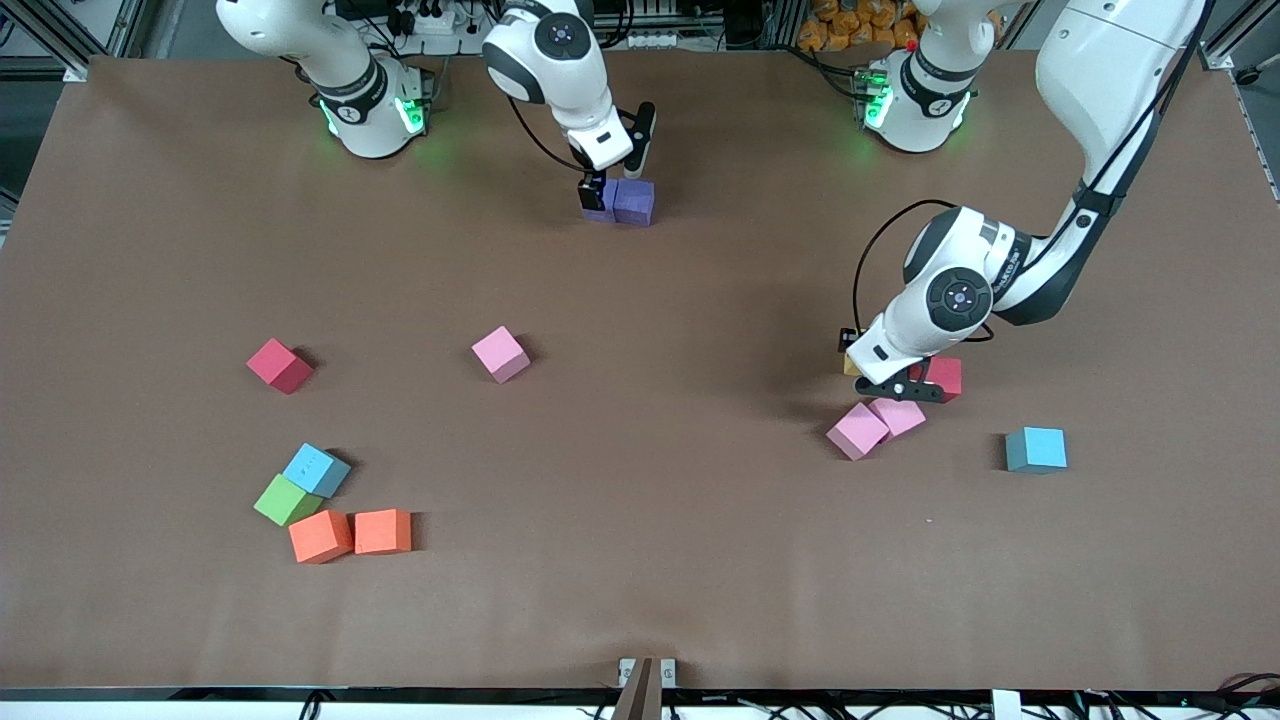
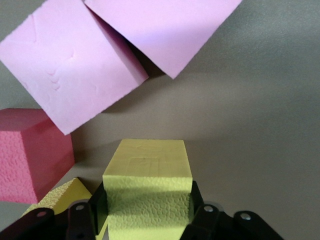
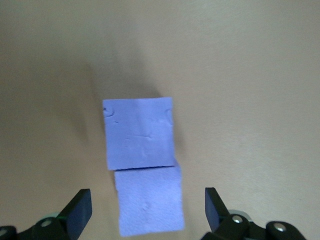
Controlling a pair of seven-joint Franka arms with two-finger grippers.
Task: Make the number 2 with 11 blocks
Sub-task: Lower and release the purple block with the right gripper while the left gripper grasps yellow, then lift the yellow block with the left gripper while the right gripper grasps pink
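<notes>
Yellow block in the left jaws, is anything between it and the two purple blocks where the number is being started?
Nothing visible on the table does. The yellow block sits between the left gripper's jaws beside a red block and two pink blocks. The table shows bare up to the purple blocks, but the right gripper hangs over them.

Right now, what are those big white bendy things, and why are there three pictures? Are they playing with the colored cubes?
They are two robot arms, each ending in a two-finger gripper. One picture looks down at the brown table from high up; the other two come from small cameras on the arms' wrists. Foam cubes lie scattered: red, pink, blue, green and orange ones. The left gripper is low over the table beside two pink cubes, and its fingers sit on both sides of a yellow cube. The right gripper is open above two purple cubes that touch each other, holding nothing. The cubes are meant to form a big number 2.
</notes>
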